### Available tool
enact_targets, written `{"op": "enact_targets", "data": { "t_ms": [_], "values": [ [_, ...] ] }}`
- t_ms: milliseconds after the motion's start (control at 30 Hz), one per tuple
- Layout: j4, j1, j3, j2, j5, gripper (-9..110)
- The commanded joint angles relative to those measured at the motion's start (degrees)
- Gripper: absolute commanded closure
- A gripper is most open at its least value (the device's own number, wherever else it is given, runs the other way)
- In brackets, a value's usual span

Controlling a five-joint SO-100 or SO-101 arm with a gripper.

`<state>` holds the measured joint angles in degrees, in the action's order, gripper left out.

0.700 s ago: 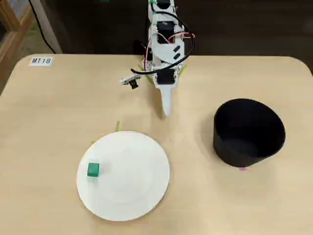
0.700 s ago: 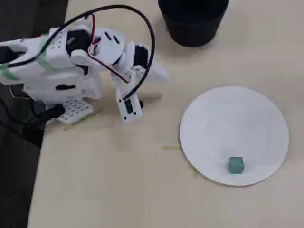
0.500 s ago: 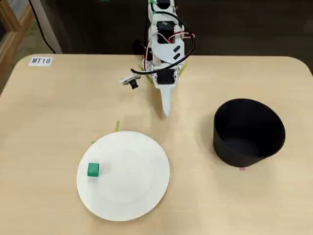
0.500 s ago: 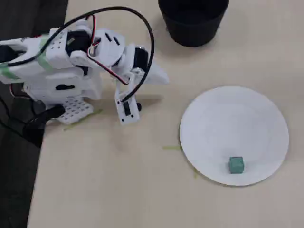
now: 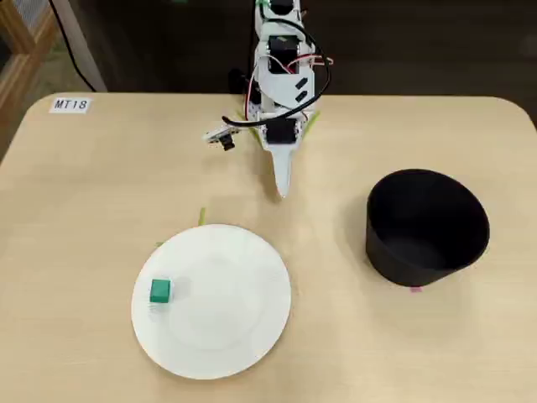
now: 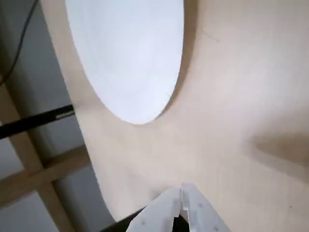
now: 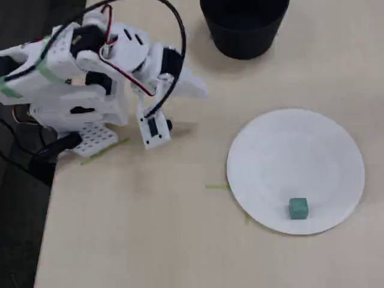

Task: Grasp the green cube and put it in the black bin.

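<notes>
The green cube sits on the left part of a flat white plate in a fixed view; in the other fixed view, the cube lies near the plate's lower edge. The black bin stands upright and empty to the right of the plate, and it also shows at the top of the other fixed view. My gripper is shut and empty, tip low over the bare table, above the plate and left of the bin. In the wrist view the shut fingertips point toward the plate; the cube is out of view there.
Thin green tape strips lie on the table by the plate's rim, and one also shows in the other fixed view. A label "MT18" is at the table's back left corner. The arm's base stands at the table's edge.
</notes>
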<state>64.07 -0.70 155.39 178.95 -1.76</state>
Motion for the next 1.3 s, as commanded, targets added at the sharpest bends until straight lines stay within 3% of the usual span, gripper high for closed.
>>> {"op": "enact_targets", "data": {
  "t_ms": [0,167,333,533,733,933,1267],
  "values": [
    [3.5,-2.1,-21.0,-16.7,-0.6,102],
    [14.9,-6.8,-52.4,-50.4,1.3,102],
    [18.7,-4.7,-66.4,-71.5,2.6,102],
    [22.6,3.3,-78.2,-87.5,6.3,102],
    [41.8,14.9,-108.6,-111.2,18.4,102],
    [41.8,20.9,-119.8,-117.3,26.0,102],
    [41.8,20.6,-128.8,-124.6,39.4,102]
  ]
}}
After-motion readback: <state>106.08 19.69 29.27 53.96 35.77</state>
